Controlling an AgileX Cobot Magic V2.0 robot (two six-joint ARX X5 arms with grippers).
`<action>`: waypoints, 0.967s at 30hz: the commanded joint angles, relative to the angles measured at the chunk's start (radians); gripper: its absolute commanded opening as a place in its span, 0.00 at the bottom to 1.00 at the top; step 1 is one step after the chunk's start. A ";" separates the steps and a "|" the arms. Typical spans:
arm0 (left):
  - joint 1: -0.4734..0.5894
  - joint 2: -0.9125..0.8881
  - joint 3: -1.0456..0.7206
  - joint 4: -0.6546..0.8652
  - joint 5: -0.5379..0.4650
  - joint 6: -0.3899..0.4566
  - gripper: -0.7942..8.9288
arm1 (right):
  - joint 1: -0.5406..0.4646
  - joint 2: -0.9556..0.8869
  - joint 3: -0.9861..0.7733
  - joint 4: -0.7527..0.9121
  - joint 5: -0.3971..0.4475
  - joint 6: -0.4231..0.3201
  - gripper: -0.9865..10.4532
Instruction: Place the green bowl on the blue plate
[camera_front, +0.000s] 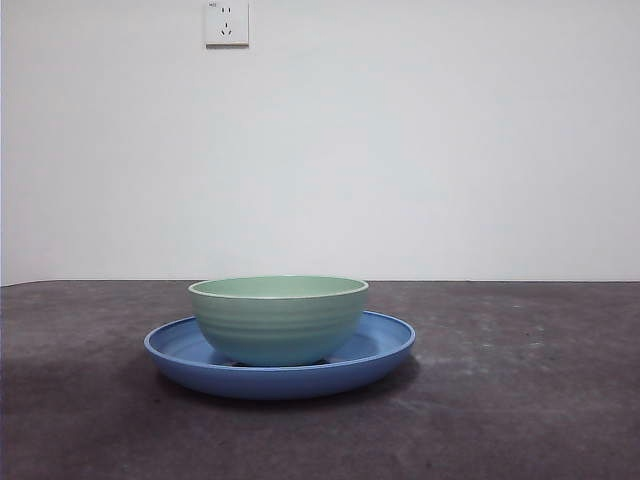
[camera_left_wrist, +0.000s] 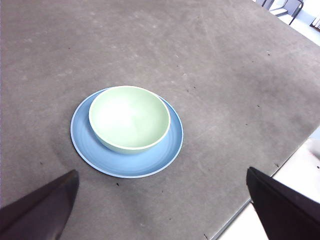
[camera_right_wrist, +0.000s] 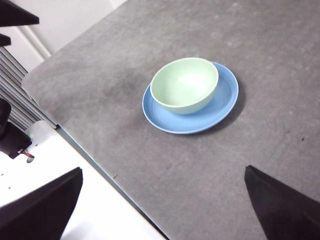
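The green bowl (camera_front: 278, 318) stands upright inside the blue plate (camera_front: 385, 345), slightly off the plate's centre. Both wrist views look down on the pair from a distance: the green bowl (camera_left_wrist: 129, 117) on the blue plate (camera_left_wrist: 166, 150) in the left wrist view, the green bowl (camera_right_wrist: 184, 84) on the blue plate (camera_right_wrist: 225, 102) in the right wrist view. My left gripper (camera_left_wrist: 162, 215) is open, high above the table and well away from the bowl, holding nothing. My right gripper (camera_right_wrist: 162, 212) is open too, raised near the table's edge, empty. Neither gripper appears in the front view.
The dark grey tabletop (camera_front: 520, 400) runs back to a white wall with a socket (camera_front: 227, 22). The table's edge (camera_right_wrist: 85, 155) and white equipment beyond it lie under the right gripper; another table edge (camera_left_wrist: 260, 195) shows near the left gripper.
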 joint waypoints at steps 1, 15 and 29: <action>-0.004 0.002 0.008 0.008 0.002 -0.002 0.62 | 0.007 -0.001 0.006 -0.001 0.001 0.006 0.54; -0.005 0.001 0.008 0.007 0.002 -0.008 0.11 | 0.007 -0.001 0.006 0.002 -0.005 0.014 0.11; -0.005 0.001 0.008 0.007 0.002 -0.008 0.11 | 0.007 -0.001 0.006 0.002 -0.003 0.014 0.11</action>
